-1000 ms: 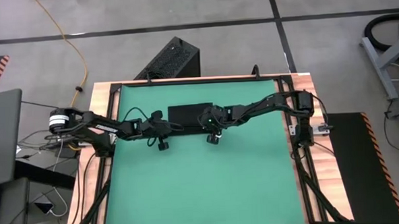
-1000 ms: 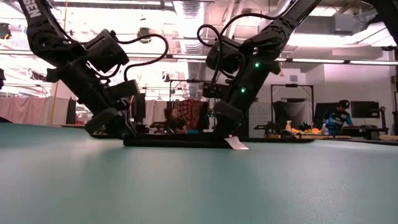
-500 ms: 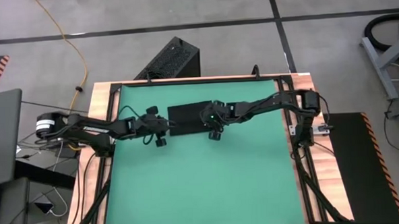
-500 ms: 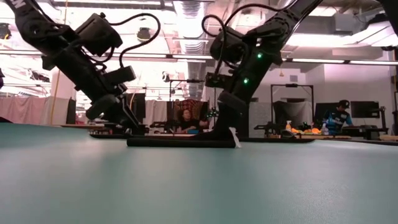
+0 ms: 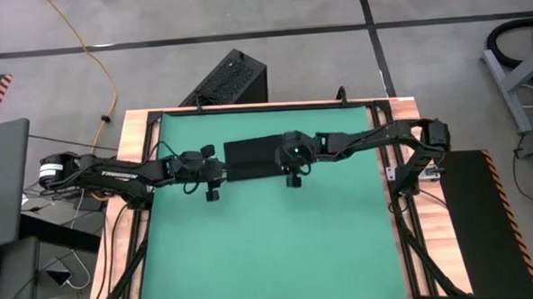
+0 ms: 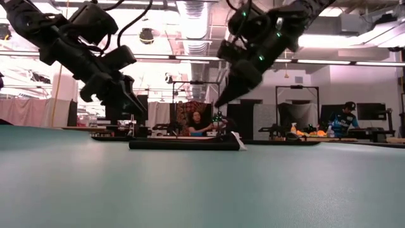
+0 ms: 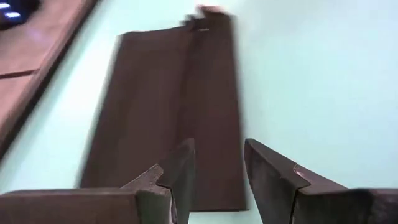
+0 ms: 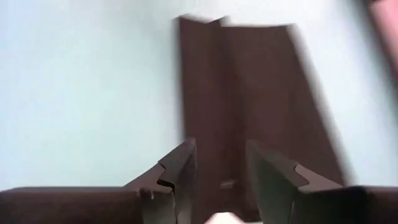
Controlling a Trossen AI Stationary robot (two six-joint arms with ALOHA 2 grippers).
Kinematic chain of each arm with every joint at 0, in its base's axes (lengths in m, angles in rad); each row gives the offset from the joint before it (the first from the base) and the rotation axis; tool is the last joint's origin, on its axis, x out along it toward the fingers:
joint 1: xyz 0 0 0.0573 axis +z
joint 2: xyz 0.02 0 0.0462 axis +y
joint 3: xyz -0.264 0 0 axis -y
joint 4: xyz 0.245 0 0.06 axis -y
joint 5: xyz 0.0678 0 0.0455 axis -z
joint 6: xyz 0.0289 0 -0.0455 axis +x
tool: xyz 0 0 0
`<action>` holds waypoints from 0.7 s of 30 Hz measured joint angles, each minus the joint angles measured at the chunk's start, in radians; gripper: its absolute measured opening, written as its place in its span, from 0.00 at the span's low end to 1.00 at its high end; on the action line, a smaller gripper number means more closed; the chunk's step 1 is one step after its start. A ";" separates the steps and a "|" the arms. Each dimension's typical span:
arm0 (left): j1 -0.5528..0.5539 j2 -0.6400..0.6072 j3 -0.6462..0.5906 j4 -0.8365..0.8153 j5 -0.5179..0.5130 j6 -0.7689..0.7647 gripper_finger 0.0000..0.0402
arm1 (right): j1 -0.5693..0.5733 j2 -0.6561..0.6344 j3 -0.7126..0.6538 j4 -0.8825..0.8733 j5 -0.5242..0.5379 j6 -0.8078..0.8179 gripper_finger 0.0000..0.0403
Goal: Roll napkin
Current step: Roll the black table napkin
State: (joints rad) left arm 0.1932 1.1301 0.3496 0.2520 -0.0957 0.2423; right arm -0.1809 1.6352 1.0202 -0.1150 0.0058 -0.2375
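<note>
Lying flat on the green surface (image 5: pixel 271 248), the napkin (image 5: pixel 256 159) is a folded black rectangle at about 12 o'clock from the centre of the mat, its long axis running 9 to 3 o'clock across the high view.

The left pincer (image 5: pixel 215 172) sits just off the napkin's 9 o'clock end. In the low view it hangs above the cloth, not touching it. Its wrist camera shows the two fingers (image 7: pixel 177 171) a narrow gap apart with nothing between them, and the napkin stretching away ahead along its length.

The right pincer (image 5: pixel 288 160) is over the napkin's 3 o'clock end, also raised clear in the low view (image 6: pixel 223 100). Its own fingers (image 8: pixel 180 171) stand a little apart and empty, and the cloth again runs lengthwise away from them.

A small white tag (image 6: pixel 236 140) sticks up at the napkin's 3 o'clock end, under the right pincer; no lettering on it can be read. White lettering runs along the left arm's forearm in the high view, too small to make out.

Each pincer faces one short end, roughly equally near. The roll looks just begun: the cloth's near long edge is turned over, with a fold line visible along its length.
</note>
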 joint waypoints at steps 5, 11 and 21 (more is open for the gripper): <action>-0.024 0.022 -0.037 0.089 0.036 0.037 0.32 | -0.002 0.007 -0.123 0.162 -0.027 0.018 0.36; -0.026 0.088 -0.054 0.202 0.027 0.064 0.32 | -0.041 0.007 -0.230 0.297 -0.022 0.076 0.35; -0.024 0.269 -0.054 0.348 -0.019 0.069 0.32 | -0.075 0.007 -0.265 0.338 -0.022 0.077 0.34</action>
State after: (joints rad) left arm 0.1696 1.3995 0.2955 0.5999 -0.1148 0.3111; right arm -0.2559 1.6424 0.7555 0.2230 -0.0162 -0.1602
